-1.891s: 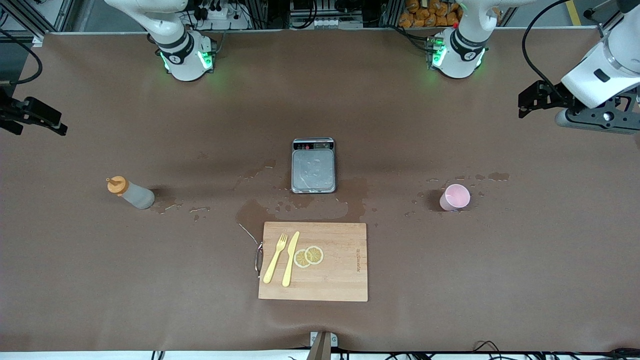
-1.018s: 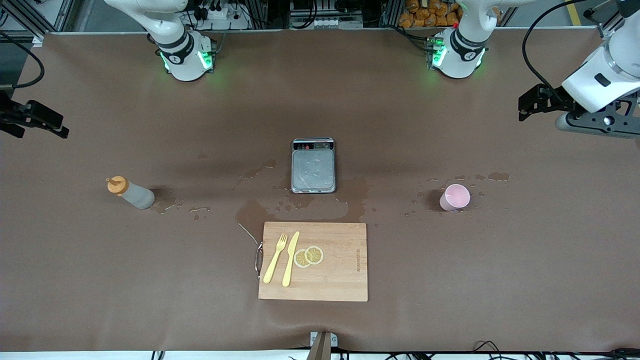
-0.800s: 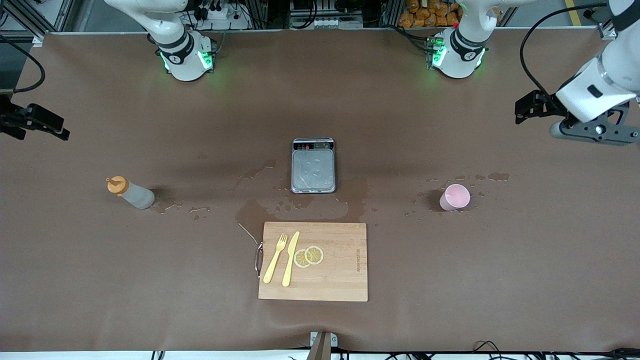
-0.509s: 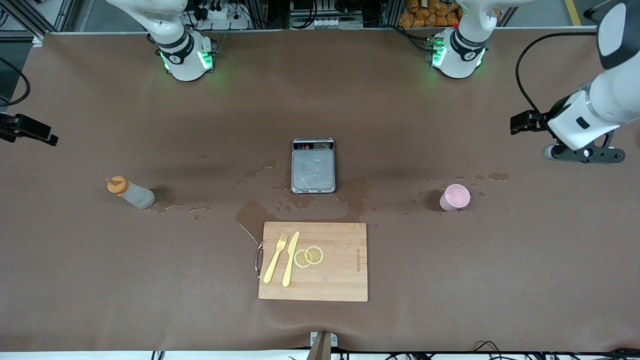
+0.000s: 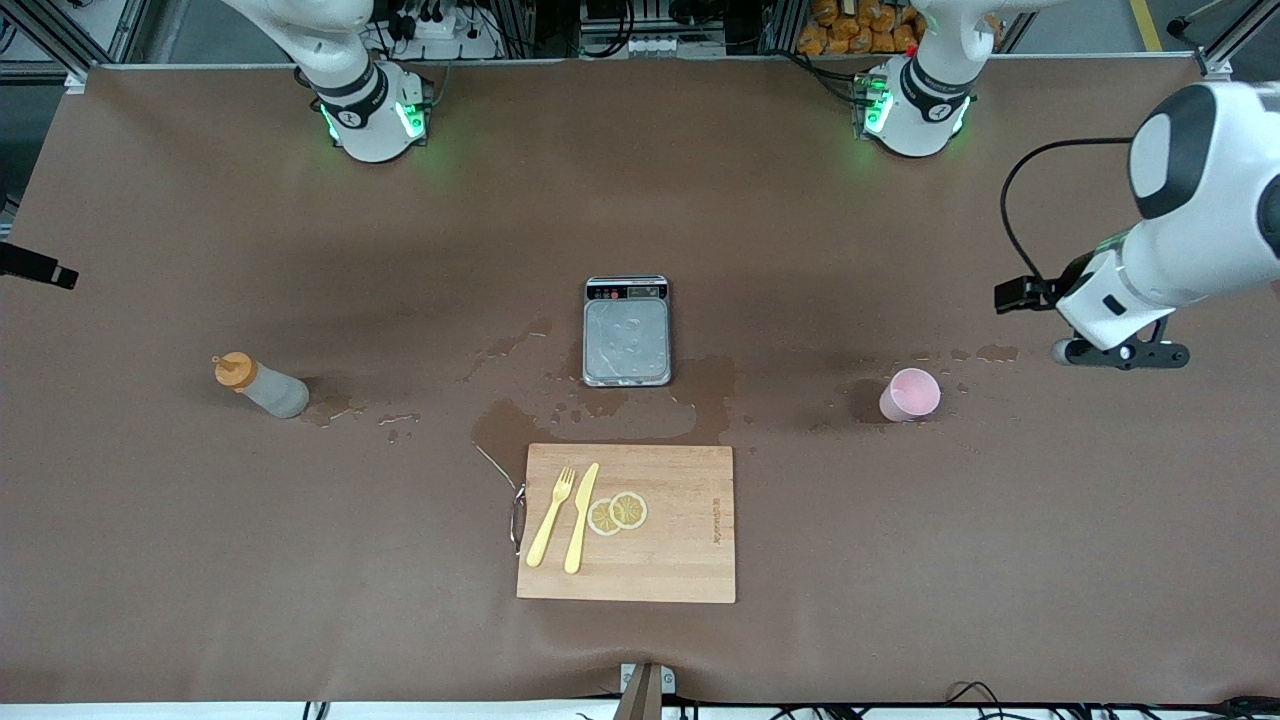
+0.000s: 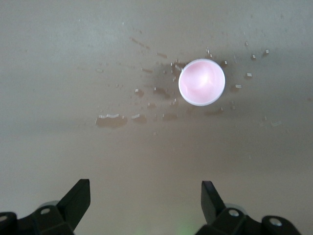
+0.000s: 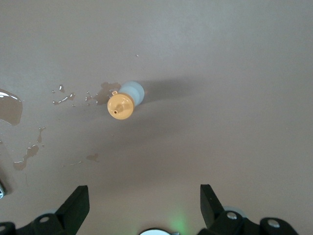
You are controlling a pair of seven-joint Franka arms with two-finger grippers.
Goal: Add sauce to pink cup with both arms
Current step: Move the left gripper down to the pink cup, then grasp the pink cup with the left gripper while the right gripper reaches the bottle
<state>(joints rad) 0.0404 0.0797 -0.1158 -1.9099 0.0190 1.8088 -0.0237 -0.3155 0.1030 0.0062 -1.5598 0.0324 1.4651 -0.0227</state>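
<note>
Front view, read from the right arm's end of the table across to the left arm's: only a black sliver of the right gripper (image 5: 35,268) shows, at the frame's edge a little above mid-height, over the table's margin. The right wrist view shows its fingers spread wide with nothing between them, looking down on the sauce (image 7: 124,102). That bottle (image 5: 262,385) stands upright at mid-height of the frame, its orange cap on top, so its long axis runs vertical and the body offers its sides to a level grasp. It lies toward the table's middle from the right gripper and is plainly that arm's to take.

At the frame's centre sits a small scale (image 5: 627,331) among wet patches (image 5: 520,420). Nearer the camera lies a cutting board (image 5: 680,560) carrying a fork (image 5: 551,515), a knife (image 5: 581,518) and lemon slices (image 5: 618,512); none of it sits between either gripper and its target.

Further along, at mid-height, the pink cup (image 5: 910,394) stands upright, mouth up and apparently empty. The left gripper (image 5: 1120,352) hangs over the bare table beside it, toward the left arm's end. Its wrist view shows the fingers parted and empty, with the cup (image 6: 201,82) ahead of them and droplets scattered round it. The left arm is the nearer one to the cup.
</note>
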